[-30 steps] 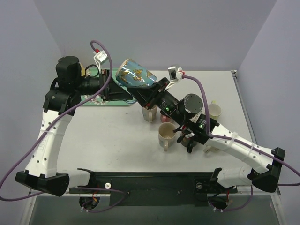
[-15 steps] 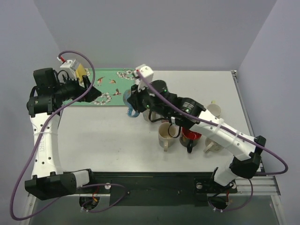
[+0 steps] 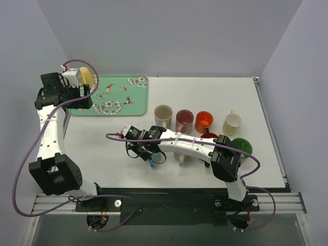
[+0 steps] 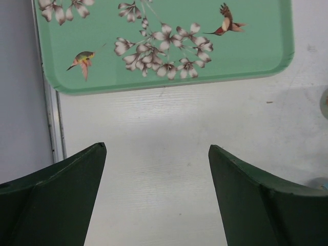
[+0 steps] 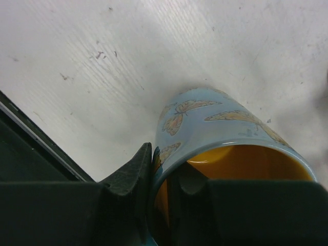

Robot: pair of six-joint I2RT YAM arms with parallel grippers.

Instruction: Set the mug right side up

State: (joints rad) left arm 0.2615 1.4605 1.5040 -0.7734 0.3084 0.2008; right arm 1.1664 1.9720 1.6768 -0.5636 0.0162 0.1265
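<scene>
The mug (image 5: 215, 123) is light blue with butterflies and yellow inside. Its mouth faces the right wrist camera and its base points at the white table. My right gripper (image 5: 161, 177) is shut on its rim, one finger outside the wall and one inside. In the top view this gripper (image 3: 147, 152) is low over the front middle of the table. It hides most of the mug (image 3: 154, 162), so only a blue edge and the handle show. My left gripper (image 4: 156, 146) is open and holds nothing. It hovers over bare table just in front of the green tray (image 4: 164, 51).
The flowered green tray (image 3: 134, 88) lies at the back left, with the left gripper (image 3: 86, 97) at its left end. A row of upright mugs stands mid-table: cream (image 3: 163, 114), maroon (image 3: 184, 119), orange (image 3: 203, 120), pale yellow (image 3: 233, 122), green (image 3: 241, 147). The right forearm covers other mugs.
The right arm carried the mug from above the tray down to the front middle of the table. The left gripper let go of it, opened and drew back to the left.
</scene>
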